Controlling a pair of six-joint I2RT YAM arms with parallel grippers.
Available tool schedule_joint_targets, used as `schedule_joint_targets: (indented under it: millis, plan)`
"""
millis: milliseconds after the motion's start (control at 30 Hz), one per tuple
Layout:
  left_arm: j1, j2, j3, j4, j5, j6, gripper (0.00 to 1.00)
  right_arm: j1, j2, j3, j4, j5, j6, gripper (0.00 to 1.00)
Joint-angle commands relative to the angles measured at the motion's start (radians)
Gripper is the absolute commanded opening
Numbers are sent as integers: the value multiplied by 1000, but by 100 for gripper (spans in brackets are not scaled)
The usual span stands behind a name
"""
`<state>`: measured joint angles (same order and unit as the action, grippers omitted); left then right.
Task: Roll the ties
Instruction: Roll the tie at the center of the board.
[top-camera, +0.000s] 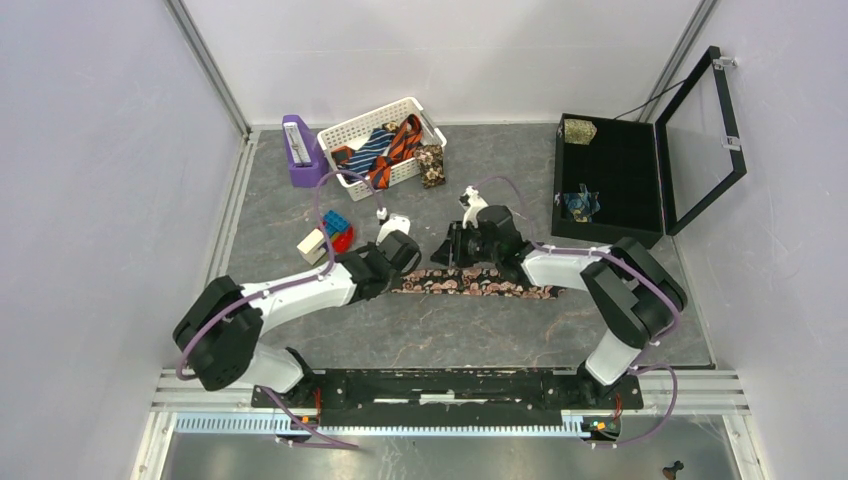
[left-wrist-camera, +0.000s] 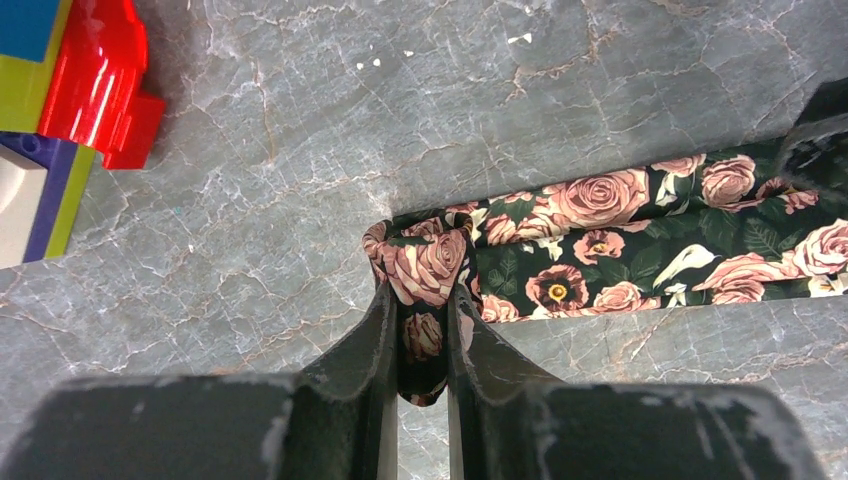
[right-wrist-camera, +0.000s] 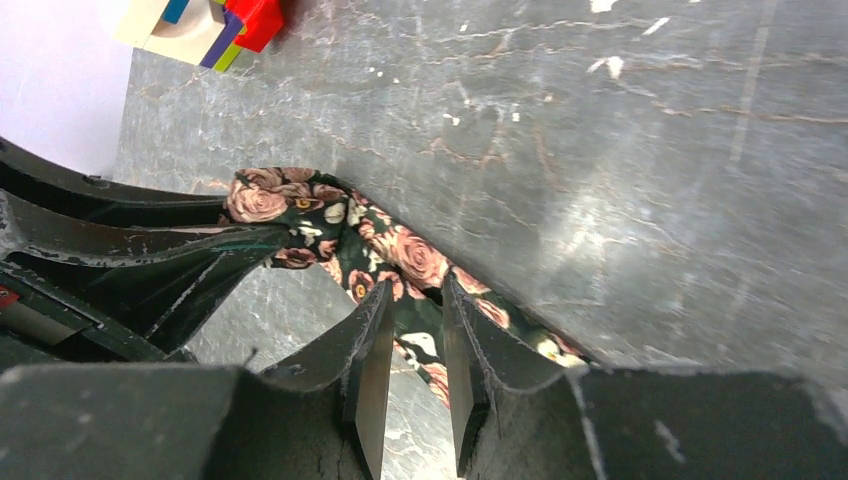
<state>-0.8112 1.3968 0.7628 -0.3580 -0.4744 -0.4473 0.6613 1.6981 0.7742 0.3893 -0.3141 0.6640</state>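
Left claw (left-wrist-camera: 420, 297) is clamped on floral tie (left-wrist-camera: 600, 232) at its folded end; right claw (right-wrist-camera: 416, 292) is held above it, not gripping it.

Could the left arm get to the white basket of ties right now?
Probably not right away: the left gripper is shut on the end of the floral tie. If it let go, the way to the white basket looks free.

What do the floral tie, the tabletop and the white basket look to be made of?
The floral tie looks like thin printed fabric; its end folds and bunches softly. The tabletop is a grey marble-look surface with pale veins and a sheen, possibly a printed mat. The basket is likely white moulded plastic, given its regular lattice walls.
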Motion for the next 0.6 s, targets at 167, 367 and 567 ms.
schedule_joint_targets:
  millis: [167, 367, 567]
  plan:
    - [-70, 99, 110, -57, -129, 6, 5, -113, -134, -83, -21, 3, -36, 32]
    - [-126, 195, 173, -109, -209, -14, 5, -166, -200, -106, -71, 34, -67, 33]
    - [-178, 300, 247, -163, -266, -27, 5, -225, -257, -133, -97, 33, -84, 34]
